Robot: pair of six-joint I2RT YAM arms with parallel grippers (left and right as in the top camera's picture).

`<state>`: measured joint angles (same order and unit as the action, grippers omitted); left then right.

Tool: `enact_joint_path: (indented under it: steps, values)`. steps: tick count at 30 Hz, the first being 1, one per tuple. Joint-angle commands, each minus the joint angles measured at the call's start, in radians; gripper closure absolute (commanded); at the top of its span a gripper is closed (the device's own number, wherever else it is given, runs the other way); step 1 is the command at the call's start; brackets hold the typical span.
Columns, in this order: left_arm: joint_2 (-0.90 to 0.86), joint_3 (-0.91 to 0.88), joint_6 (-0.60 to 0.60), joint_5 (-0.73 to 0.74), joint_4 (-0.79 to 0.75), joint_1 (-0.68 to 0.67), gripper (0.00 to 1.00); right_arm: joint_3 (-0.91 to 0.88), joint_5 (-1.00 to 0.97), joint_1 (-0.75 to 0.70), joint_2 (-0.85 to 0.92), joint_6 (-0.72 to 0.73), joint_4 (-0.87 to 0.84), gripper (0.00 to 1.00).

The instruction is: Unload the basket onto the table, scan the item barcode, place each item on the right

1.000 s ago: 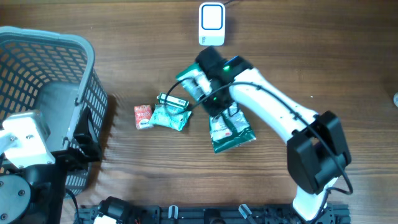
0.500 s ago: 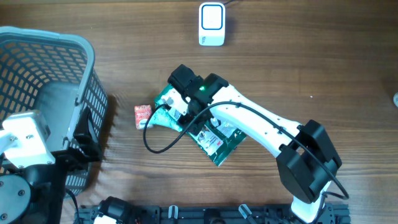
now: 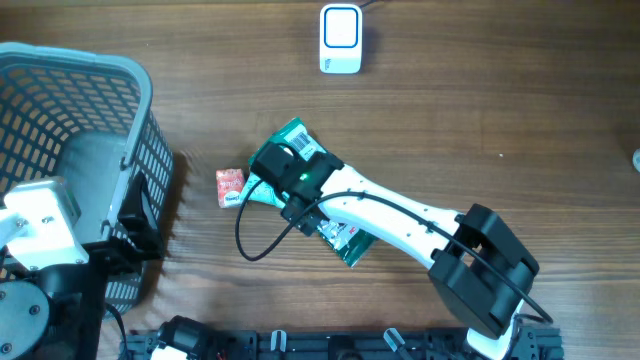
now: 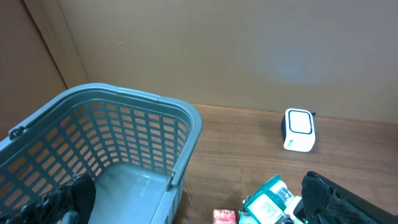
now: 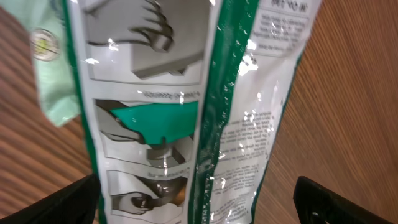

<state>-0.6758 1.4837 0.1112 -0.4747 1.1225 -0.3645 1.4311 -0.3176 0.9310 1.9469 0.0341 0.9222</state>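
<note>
Wooden table (image 3: 500,100); right hand (image 5: 199,200) wide open above green pouch (image 5: 163,118), fingertips cropped; left hand (image 4: 202,200) open, empty.

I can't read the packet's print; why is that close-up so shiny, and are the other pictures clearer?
Right wrist view: the green packet fills the frame, white glare spots dot its glossy film, and the print is soft. Overhead view: even light, sharp, with the basket casting a soft shadow on the table. Left wrist view: the scanner is clear, the gripper's fingers dark and blurred at the bottom corners.
</note>
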Motion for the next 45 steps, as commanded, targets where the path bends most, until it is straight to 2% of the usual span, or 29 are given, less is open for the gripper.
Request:
enact_joint_path:
  steps: [1, 4, 12, 14, 18, 19, 20, 21, 22, 23, 25, 28, 31, 32, 36, 38, 39, 40, 41, 42, 45]
  values:
    - [0.002, -0.001, 0.009, -0.006, -0.002, 0.003, 0.00, -0.011, -0.051, 0.046, 0.051, 0.051, -0.017, 0.00]
    - [0.002, -0.001, 0.009, -0.006, -0.002, 0.003, 0.00, -0.011, -0.101, 0.093, 0.142, 0.076, -0.047, 0.00]
    - [0.002, -0.001, 0.009, -0.006, -0.002, 0.003, 0.00, -0.011, -0.244, 0.081, 0.242, 0.090, -0.097, 0.00]
    - [0.002, -0.001, 0.009, -0.006, -0.002, 0.003, 0.00, -0.011, -0.288, 0.055, 0.286, 0.099, -0.080, 0.00]
    - [0.002, -0.001, 0.009, -0.006, -0.002, 0.003, 0.00, -0.011, -0.238, -0.038, 0.359, 0.103, -0.049, 0.00]
    - [0.002, -0.001, 0.010, -0.006, -0.002, 0.003, 0.00, -0.012, -0.206, -0.067, 0.377, 0.096, -0.042, 0.07]
    - [0.002, -0.001, 0.009, -0.006, -0.002, 0.003, 0.00, -0.013, -0.191, -0.095, 0.389, 0.096, -0.040, 0.37]
    - [0.002, -0.001, 0.009, -0.006, -0.002, 0.003, 0.00, -0.013, -0.172, -0.123, 0.401, 0.092, -0.039, 0.73]
    - [0.002, -0.001, 0.009, -0.006, -0.002, 0.003, 0.00, -0.013, -0.150, -0.137, 0.404, 0.076, -0.039, 0.92]
    - [0.002, -0.001, 0.009, -0.006, -0.002, 0.003, 0.00, -0.013, -0.113, -0.146, 0.404, 0.070, -0.039, 0.95]
    - [0.002, -0.001, 0.010, -0.006, -0.003, 0.003, 0.00, -0.004, -0.023, -0.147, 0.396, 0.070, -0.031, 0.96]
    - [0.002, -0.001, 0.010, -0.006, -0.003, 0.003, 0.00, 0.063, 0.213, -0.135, 0.306, 0.067, 0.063, 0.95]
    - [0.002, -0.001, 0.009, -0.006, -0.003, 0.003, 0.00, 0.065, 0.658, -0.136, 0.142, -0.085, 0.056, 0.95]
    - [0.002, -0.001, 0.009, -0.006, -0.002, 0.003, 0.00, 0.065, 0.733, -0.135, 0.101, -0.110, 0.059, 0.95]
    - [0.002, -0.001, 0.009, -0.006, -0.002, 0.003, 0.00, 0.065, 0.755, -0.136, -0.085, -0.110, 0.066, 0.95]
    - [0.002, -0.001, 0.009, -0.006, -0.002, 0.003, 0.00, 0.065, 0.601, -0.136, -0.134, -0.032, 0.073, 0.96]
    - [0.002, -0.001, 0.009, -0.006, -0.002, 0.003, 0.00, 0.065, 0.472, -0.138, -0.134, 0.075, 0.091, 0.83]
    - [0.002, -0.001, 0.009, -0.006, -0.002, 0.003, 0.00, 0.055, 0.362, -0.153, -0.132, 0.209, 0.115, 0.05]
    - [0.002, -0.001, 0.009, -0.006, -0.002, 0.003, 0.00, 0.031, 0.342, -0.183, -0.131, 0.294, 0.134, 0.00]
    - [0.002, -0.001, 0.009, -0.006, -0.002, 0.003, 0.00, 0.002, 0.367, -0.214, -0.131, 0.335, 0.135, 0.00]
    - [0.002, -0.001, 0.009, -0.006, -0.002, 0.003, 0.00, -0.130, 0.367, -0.265, -0.131, 0.343, 0.006, 0.00]
